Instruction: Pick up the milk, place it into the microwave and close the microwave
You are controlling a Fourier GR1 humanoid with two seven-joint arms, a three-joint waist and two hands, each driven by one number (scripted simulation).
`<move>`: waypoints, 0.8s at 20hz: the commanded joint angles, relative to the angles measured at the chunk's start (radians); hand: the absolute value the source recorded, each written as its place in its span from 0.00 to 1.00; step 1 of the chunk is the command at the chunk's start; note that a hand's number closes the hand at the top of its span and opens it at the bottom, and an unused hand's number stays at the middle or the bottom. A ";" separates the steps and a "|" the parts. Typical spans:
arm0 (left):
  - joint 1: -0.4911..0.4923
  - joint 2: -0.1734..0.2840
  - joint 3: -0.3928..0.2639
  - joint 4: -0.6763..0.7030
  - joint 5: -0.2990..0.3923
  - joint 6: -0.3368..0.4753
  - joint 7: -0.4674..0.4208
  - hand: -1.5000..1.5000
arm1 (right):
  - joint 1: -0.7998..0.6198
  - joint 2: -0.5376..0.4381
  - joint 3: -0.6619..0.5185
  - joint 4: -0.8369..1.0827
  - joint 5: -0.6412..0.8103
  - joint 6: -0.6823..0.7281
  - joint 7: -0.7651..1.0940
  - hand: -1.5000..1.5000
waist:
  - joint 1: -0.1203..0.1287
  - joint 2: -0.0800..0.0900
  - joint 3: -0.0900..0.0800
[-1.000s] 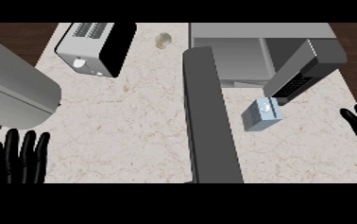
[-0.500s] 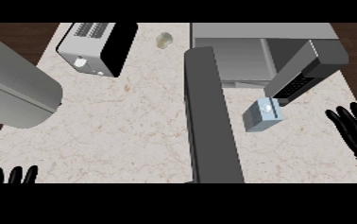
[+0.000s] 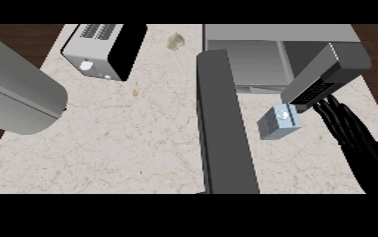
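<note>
My right hand lay with fingers straight and relaxed, holding nothing. The milk stood on the counter just beside my fingertips, before the open microwave; its door stood to the left of the carton.

1. Kitchen, seen from above: pale marbled stone countertop w/ dark wood floor past its edges.
2. Silver-and-black slotted toaster sits at counter's far left.
3. Grey box-shaped microwave w/ open cavity at far right; its long dark door swung out across the counter.
4. Small pale food item near back edge, can't tell what.
</note>
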 commanded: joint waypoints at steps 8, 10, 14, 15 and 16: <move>0.124 0.031 0.040 0.002 0.060 -0.053 -0.111 0.00 | -0.178 0.003 0.012 0.303 0.204 -0.085 -0.153 0.00 | 0.001 0.002 0.000; 0.136 0.018 0.009 0.048 0.022 -0.067 -0.178 0.00 | -0.197 -0.010 -0.026 0.391 0.210 -0.101 -0.195 0.00 | 0.004 0.001 0.000; 0.115 0.032 0.038 -0.014 0.054 -0.057 -0.105 0.00 | -0.251 0.010 -0.011 0.537 0.289 -0.174 -0.279 0.00 | 0.000 0.004 0.001; 0.167 0.062 0.064 -0.004 0.079 -0.103 -0.150 0.00 | -0.268 -0.042 -0.067 0.606 0.281 -0.166 -0.312 0.00 | 0.009 0.003 0.001; 0.164 0.030 0.042 0.059 0.068 -0.099 -0.198 0.00 | -0.234 -0.007 -0.019 0.621 0.334 -0.201 -0.363 0.00 | 0.007 0.002 0.001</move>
